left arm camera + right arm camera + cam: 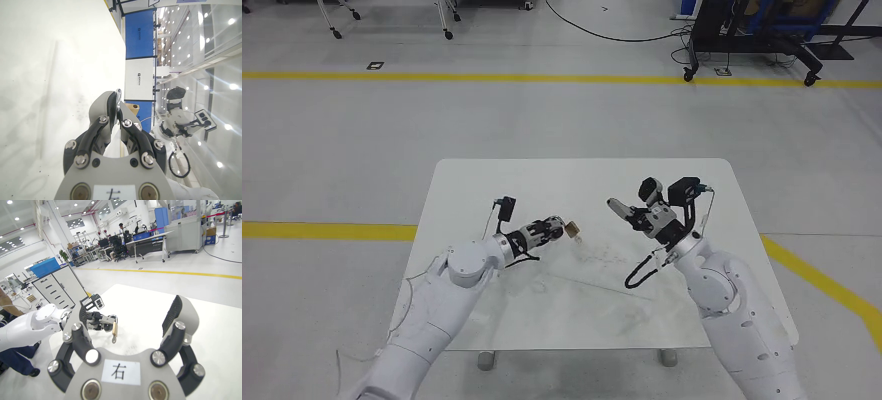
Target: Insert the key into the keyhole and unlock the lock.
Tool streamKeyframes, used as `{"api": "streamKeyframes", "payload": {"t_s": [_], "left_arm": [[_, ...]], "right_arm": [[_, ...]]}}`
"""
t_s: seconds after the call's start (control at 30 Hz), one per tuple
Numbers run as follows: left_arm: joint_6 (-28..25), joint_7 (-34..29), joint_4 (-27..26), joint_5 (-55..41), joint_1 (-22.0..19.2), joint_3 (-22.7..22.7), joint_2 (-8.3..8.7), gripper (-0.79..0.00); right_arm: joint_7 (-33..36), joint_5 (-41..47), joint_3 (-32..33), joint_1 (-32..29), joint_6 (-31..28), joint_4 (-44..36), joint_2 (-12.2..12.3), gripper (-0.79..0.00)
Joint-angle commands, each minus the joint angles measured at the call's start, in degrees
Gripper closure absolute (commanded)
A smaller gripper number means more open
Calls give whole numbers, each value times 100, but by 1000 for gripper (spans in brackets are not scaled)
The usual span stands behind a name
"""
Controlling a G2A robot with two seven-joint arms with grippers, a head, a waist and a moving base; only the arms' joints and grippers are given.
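Lock (115, 328) hangs clenched in left gripper (118, 107); the spread, empty right gripper (129, 306) should pinch its dangling key (114, 339) squarely.

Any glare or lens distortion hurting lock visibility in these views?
Left wrist view: ceiling lights flare into streaks, the table glares near white, and the lock sits half hidden behind the right pincer. Right wrist view: even light, wide-angle bend along the table edge; lock and key stand out against the table. Top view: even light, no glare on the table.
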Motion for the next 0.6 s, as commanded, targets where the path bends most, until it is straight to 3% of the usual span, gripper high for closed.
{"api": "streamKeyframes", "payload": {"t_s": [0.0, 0.3, 0.37, 0.4, 0.43, 0.57], "left_arm": [[181, -14, 13, 380, -77, 213, -27, 0], [668, 36, 109, 1218, -394, 731, -148, 0], [763, 58, 126, 1334, -434, 779, -163, -603], [778, 86, 122, 1367, -439, 780, -166, -742], [787, 93, 116, 1377, -439, 764, -165, -785], [800, 121, 37, 1394, -377, 591, -120, -785]], "right_arm": [[3, -4, -15, 10, -2, 10, -2, -785], [3, -4, -15, 10, -2, 10, -2, -785], [3, -4, -15, 10, -2, 10, -2, -785], [3, -4, -15, 10, -2, 10, -2, -785], [3, -4, -15, 10, -2, 10, -2, -785], [3, -4, -15, 10, -2, 10, -2, -785]]}}
